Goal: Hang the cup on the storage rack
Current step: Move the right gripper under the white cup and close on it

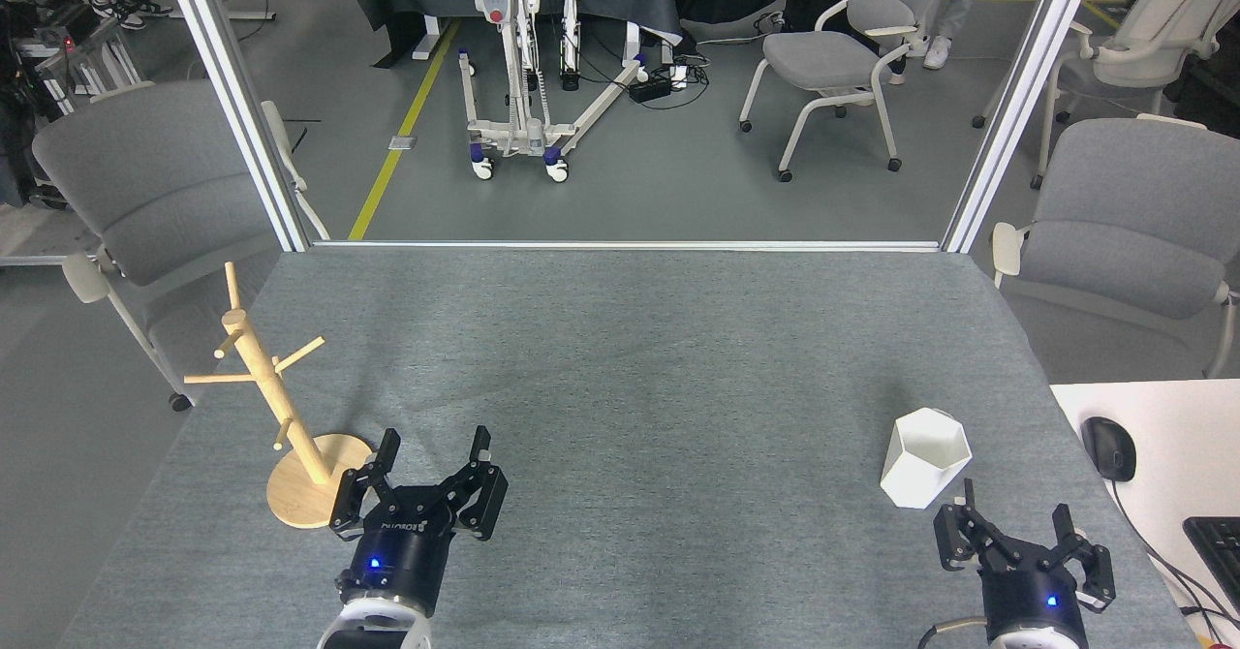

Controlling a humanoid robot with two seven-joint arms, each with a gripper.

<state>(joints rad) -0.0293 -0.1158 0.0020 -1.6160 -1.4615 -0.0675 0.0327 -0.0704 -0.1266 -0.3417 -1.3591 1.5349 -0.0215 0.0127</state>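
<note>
Grey felt table (639, 358) underneath everything, bare across the wide middle stretch between the two arms. Beyond the far edge, two slanting metal frame posts (232, 97) and several grey chairs (145, 184), well clear of both arms. Off to the right of the right gripper (1015, 523), a white desk (1153, 455) with a black mouse (1109, 448) and a keyboard corner (1219, 552). Just left of the left gripper (433, 450), the wooden storage rack (281, 407), post leaning, pegs empty, round base well below the left finger. Just ahead and left of the right gripper, the white cup (925, 457), upright on the felt, apart from the fingertips. Left gripper spread wide, holding nothing. Right gripper likewise spread, nothing between the fingers.
</note>
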